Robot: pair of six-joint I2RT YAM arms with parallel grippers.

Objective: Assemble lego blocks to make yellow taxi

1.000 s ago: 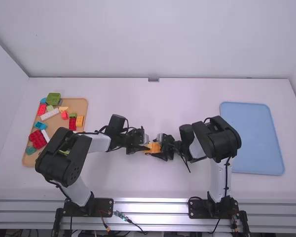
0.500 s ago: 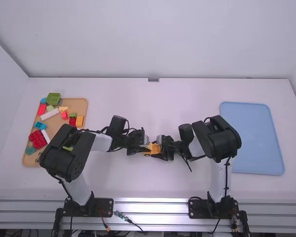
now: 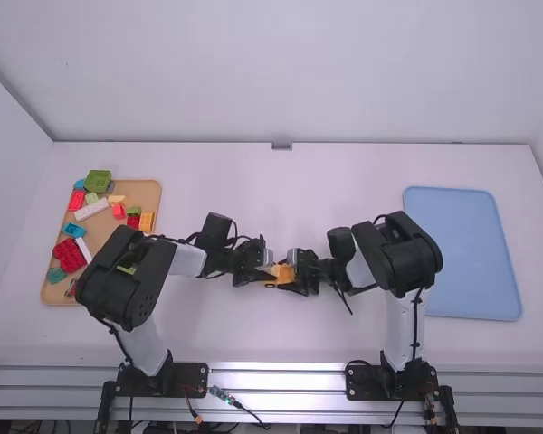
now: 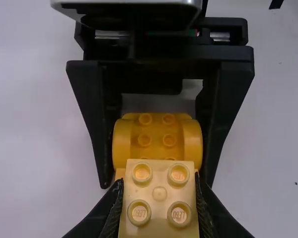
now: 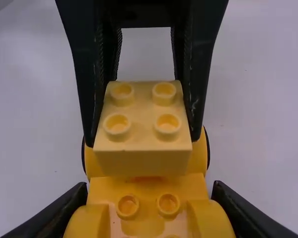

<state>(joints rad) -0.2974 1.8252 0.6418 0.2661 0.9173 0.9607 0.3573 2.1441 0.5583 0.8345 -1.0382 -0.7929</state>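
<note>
Pale yellow block [image 4: 159, 218] clenched in my left fingers [image 4: 213, 218], I have it over the orange-yellow car base [image 5: 147, 191] my right fingers [image 5: 64, 208] grip, between the arms. Stacking looks well along; whether it's locked I can't tell, so pressing likely remains.

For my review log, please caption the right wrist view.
Left gripper holds pale block over yellow car base held by right gripper.
</note>
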